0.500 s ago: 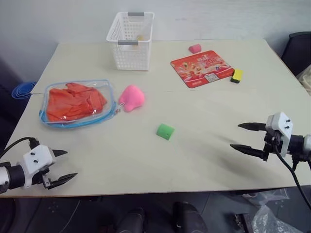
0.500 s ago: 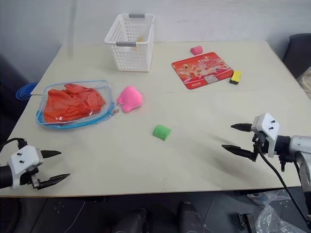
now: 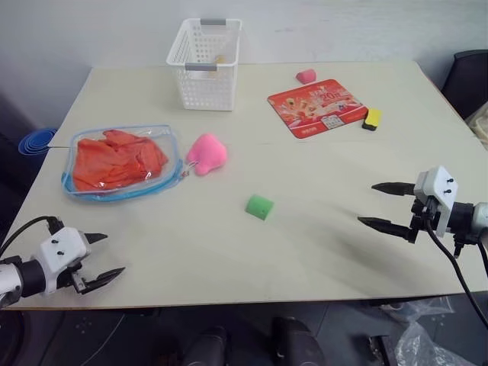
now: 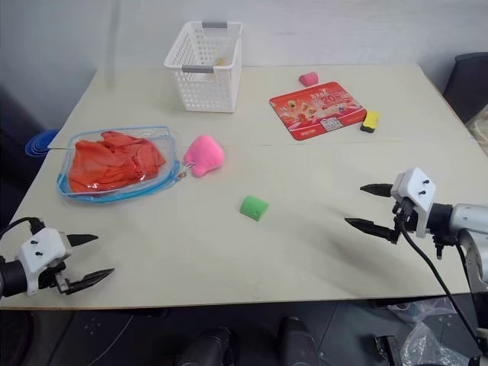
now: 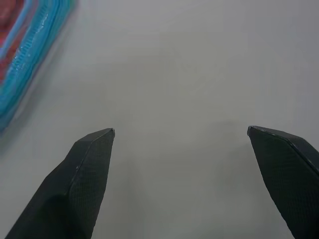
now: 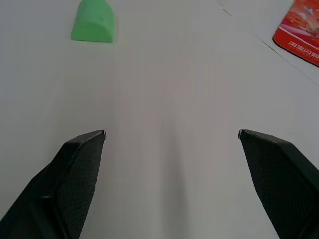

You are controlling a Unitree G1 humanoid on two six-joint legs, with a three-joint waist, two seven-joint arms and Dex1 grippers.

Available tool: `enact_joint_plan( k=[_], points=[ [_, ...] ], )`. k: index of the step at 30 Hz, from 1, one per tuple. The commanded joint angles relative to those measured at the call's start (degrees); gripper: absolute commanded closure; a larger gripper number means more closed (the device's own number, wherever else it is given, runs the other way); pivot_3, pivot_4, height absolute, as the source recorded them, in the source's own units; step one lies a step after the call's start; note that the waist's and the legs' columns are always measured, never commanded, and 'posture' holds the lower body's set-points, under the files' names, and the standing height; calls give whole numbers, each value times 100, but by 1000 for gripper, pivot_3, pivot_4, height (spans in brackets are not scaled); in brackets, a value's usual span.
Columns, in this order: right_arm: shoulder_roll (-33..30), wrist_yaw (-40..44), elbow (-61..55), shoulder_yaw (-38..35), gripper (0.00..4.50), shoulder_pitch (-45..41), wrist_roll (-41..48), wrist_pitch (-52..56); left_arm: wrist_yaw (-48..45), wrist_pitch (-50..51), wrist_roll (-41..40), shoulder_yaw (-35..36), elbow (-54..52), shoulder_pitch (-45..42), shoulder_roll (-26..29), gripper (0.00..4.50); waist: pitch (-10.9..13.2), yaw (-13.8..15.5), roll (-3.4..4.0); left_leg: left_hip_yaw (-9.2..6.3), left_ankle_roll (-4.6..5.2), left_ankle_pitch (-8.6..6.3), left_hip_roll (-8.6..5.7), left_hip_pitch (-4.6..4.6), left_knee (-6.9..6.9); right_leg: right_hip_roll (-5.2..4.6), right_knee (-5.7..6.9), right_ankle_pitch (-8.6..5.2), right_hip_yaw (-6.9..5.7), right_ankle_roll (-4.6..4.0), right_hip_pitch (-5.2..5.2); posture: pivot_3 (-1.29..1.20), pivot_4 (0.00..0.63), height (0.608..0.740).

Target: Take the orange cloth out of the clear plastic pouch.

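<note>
The pale bench point(image 3: 320, 229) carried a clear plastic pouch point(image 3: 122, 162), pink toy point(image 3: 206, 153), green block point(image 3: 259, 206), white basket point(image 3: 204, 62), red packet point(image 3: 316, 107) — and a yellow block point(image 3: 371, 118).

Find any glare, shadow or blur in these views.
Left eye view: glare streaks the pouch over the cloth; a soft shadow spreads below the right gripper. Left wrist view: the pouch's blue edge looks blurred. Right wrist view: the green block stays fairly sharp.
</note>
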Motion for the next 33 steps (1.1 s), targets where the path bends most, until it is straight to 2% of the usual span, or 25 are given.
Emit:
enact_joint_plan(
  k=[1,5,12,16,23,28,33],
  points=[
    [42,-58,-65,-40,31,-55,35,-96,73,47,-77,81,-146,-78,2,0,7,-77,18,-78,8,13,-20,2,-8,-30,-3,0,-76,0,46,0,150,740],
    [32,-62,-13,-33,31,-52,33,-78,74,128,-140,66,-207,-143,-26,0,19,-151,43,-355,7,68,-146,16,-16,-149,-6,-20,-319,-31,157,0,150,740],
    [36,-115,-110,-48,31,-37,64,-20,92,433,-370,11,-432,-311,-111,0,26,78,51,-349,4,65,-150,10,-1,-143,-27,-24,-271,-39,150,0,150,740],
    [71,-258,-588,8,31,-73,214,337,115,960,-769,-61,-814,-584,-152,0,26,119,52,-347,4,64,-149,10,-2,-141,-33,-24,-266,-39,150,0,150,740],
    [378,-755,-1708,-76,31,-70,982,1433,171,2054,-1591,-355,-1560,-1286,-99,0,27,137,53,-347,-1,62,-137,10,-3,-122,-44,-24,-257,-38,150,0,150,740],
    [990,-1748,-2883,670,31,-80,1050,2257,251,2885,-2292,-919,-2158,-2118,-59,0,27,139,52,-347,-15,55,-117,12,0,-93,-46,-23,-241,-36,149,0,150,740],
    [1864,-2787,-2769,1845,31,-485,298,2615,233,3311,-2663,-1537,-2367,-2887,-98,0,28,114,50,-351,-24,56,-127,14,-2,-78,-10,-23,-198,-36,114,0,150,740]
  ],
)
